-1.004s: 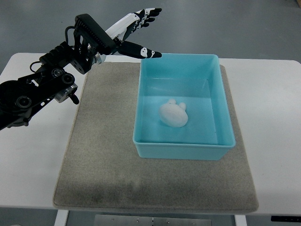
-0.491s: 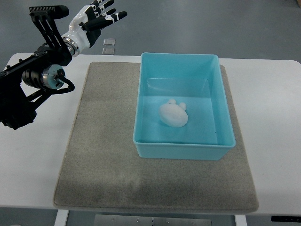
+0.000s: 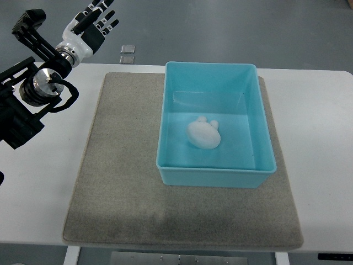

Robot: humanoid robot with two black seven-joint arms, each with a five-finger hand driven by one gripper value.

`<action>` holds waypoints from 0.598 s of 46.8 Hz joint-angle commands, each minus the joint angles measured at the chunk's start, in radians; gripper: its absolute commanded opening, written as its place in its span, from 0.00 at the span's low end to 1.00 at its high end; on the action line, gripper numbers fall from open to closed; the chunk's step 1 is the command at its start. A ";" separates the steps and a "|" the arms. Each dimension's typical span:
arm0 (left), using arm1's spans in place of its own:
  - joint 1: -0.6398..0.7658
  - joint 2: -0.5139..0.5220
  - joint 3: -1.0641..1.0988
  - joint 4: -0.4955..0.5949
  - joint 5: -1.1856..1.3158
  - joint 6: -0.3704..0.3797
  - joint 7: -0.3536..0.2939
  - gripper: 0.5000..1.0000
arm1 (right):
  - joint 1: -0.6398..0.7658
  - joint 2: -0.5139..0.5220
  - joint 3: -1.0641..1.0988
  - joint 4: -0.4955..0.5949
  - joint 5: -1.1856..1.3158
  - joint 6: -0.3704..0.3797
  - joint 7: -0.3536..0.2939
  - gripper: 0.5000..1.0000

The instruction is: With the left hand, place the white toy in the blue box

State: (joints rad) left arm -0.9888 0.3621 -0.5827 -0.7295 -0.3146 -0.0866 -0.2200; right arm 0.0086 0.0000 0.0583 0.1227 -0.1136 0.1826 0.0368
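One lumpy white toy (image 3: 203, 134) lies inside the smooth blue box (image 3: 171, 105) on a felt-like grey mat (image 3: 118, 182); left hand (image 3: 91, 23) spread, empty.

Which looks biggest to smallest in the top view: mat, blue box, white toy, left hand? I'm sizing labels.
1. Mat
2. Blue box
3. White toy and left hand look alike; the hand is raised nearer the camera, so unranked.

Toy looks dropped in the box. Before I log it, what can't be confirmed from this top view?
- Right hand: out of frame entirely.
- White toy: its underside is hidden by its own body; its shape is too small to identify.
- Blue box: the near wall hides its outer base on the mat.
- Left hand: open; the arm is cut by the left edge.
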 commanded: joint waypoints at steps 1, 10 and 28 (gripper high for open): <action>-0.001 -0.017 0.001 0.038 0.002 -0.006 -0.021 0.98 | 0.001 0.000 0.000 0.000 0.000 0.000 0.000 0.87; -0.002 -0.051 -0.015 0.079 0.000 0.083 -0.029 0.98 | 0.001 0.000 0.000 0.000 0.000 0.000 0.000 0.87; 0.007 -0.095 -0.127 0.179 -0.001 0.031 -0.055 0.98 | 0.001 0.000 0.000 0.000 0.000 0.000 0.000 0.87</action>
State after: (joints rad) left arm -0.9834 0.2722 -0.7003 -0.5571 -0.3130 -0.0250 -0.2748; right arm 0.0085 0.0000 0.0583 0.1227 -0.1135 0.1825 0.0368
